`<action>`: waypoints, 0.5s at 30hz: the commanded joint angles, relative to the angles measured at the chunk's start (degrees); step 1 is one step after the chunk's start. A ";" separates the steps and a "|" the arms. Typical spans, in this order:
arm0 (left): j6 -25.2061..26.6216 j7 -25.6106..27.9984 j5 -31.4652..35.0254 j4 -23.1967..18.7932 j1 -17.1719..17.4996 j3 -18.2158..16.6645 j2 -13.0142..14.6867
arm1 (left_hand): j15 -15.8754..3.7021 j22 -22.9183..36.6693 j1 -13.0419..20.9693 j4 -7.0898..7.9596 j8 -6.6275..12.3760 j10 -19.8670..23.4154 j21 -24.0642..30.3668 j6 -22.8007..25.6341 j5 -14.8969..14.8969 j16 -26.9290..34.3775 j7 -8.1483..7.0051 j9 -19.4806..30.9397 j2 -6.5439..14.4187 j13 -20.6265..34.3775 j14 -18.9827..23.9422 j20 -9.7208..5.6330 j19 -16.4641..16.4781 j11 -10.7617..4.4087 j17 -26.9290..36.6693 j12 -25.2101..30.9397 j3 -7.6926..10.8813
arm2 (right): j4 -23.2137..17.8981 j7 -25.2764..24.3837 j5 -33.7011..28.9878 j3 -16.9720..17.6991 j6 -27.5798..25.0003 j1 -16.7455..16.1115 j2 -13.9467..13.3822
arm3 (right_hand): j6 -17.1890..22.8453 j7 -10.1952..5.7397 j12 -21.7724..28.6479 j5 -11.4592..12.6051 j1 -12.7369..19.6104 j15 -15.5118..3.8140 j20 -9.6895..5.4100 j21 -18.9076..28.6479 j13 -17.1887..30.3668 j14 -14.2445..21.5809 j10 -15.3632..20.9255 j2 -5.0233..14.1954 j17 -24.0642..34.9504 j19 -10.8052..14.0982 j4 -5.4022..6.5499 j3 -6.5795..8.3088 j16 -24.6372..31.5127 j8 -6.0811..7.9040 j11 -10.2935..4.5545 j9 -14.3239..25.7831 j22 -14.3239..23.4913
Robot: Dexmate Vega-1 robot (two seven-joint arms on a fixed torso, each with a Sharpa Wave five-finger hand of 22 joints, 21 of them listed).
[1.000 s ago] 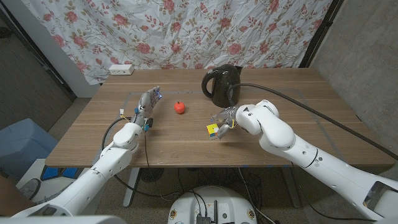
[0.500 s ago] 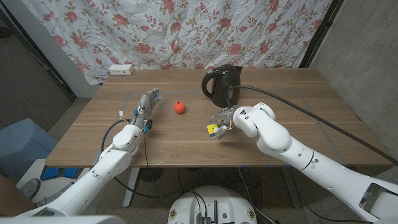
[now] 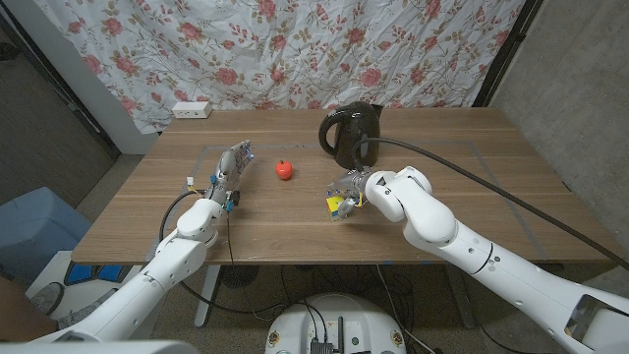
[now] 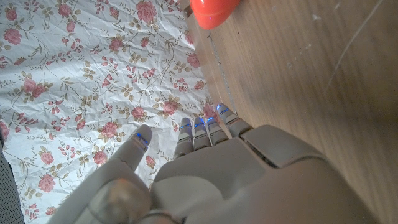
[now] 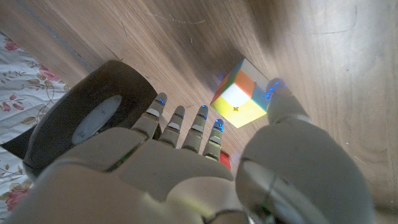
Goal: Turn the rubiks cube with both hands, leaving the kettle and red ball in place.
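The Rubik's cube (image 3: 337,206) (image 5: 239,97) sits on the wooden table (image 3: 295,231), in front of the black kettle (image 3: 351,135) (image 5: 87,127). My right hand (image 3: 353,191) (image 5: 205,168) reaches around it from the right with its fingers apart. Its thumb (image 5: 281,102) lies against one corner and the other fingers (image 5: 186,124) stop just short of the opposite side. The small red ball (image 3: 284,170) (image 4: 212,10) lies left of the kettle. Left of the ball, my left hand (image 3: 232,163) (image 4: 205,180) holds nothing, its fingers stretched out together.
A thick black cable (image 3: 472,162) runs from my right wrist toward the table's right edge. A white power strip (image 3: 192,109) lies at the far left corner, below the flowered cloth (image 3: 295,49). Bare wood spreads in front of the cube and between my two hands.
My right arm has edged leftward, bringing the hand closer around the cube. The cube, ball, kettle and left hand have stayed where they were.
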 commanded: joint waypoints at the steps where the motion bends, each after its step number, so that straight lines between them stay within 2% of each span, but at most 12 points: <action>1: -0.04 -0.24 -0.15 0.25 0.09 -0.01 -0.05 | -0.47 0.13 -0.51 0.09 -0.05 0.60 0.02 0.69 0.17 -0.01 0.02 0.08 4.50 0.10 0.26 0.01 0.60 0.15 0.30 0.10 0.28 | 0.30 -2.46 -0.81 0.42 0.31 -1.06 0.03 | 1.22 -0.33 0.55 0.35 0.82 -0.41 -0.25 -0.01 0.31 0.87 1.38 -0.11 -0.02 0.65 -0.12 0.45 0.52 0.73 -0.28 0.14 0.19; 8: -0.07 0.06 -0.14 -0.01 0.39 -0.11 -0.05 | -0.44 0.13 -0.54 0.13 -0.03 0.58 0.01 0.79 0.18 -0.01 0.05 0.08 4.49 0.10 0.27 0.01 0.61 0.22 0.31 0.08 0.30 | 0.63 -5.08 -1.63 0.57 -0.02 -2.12 0.11 | 3.98 -0.37 0.82 0.94 2.43 -1.67 -0.71 -0.17 0.40 2.89 4.15 -2.06 -0.13 1.56 -0.20 0.04 0.92 1.64 -1.81 0.27 0.18; 15: -0.42 0.12 -0.14 0.14 0.41 -0.16 -0.26 | -0.40 0.14 -0.55 0.18 0.03 0.66 0.03 0.99 0.19 0.01 0.10 0.08 4.55 0.11 0.33 0.16 0.68 0.32 0.30 0.09 0.36 | 1.05 -7.54 -2.29 0.56 -0.05 -2.79 0.30 | 6.75 -0.41 1.06 1.48 2.75 -2.62 -1.31 -0.25 0.58 4.39 6.35 -2.46 -0.04 2.14 0.26 -0.41 1.31 2.56 -2.18 0.40 0.20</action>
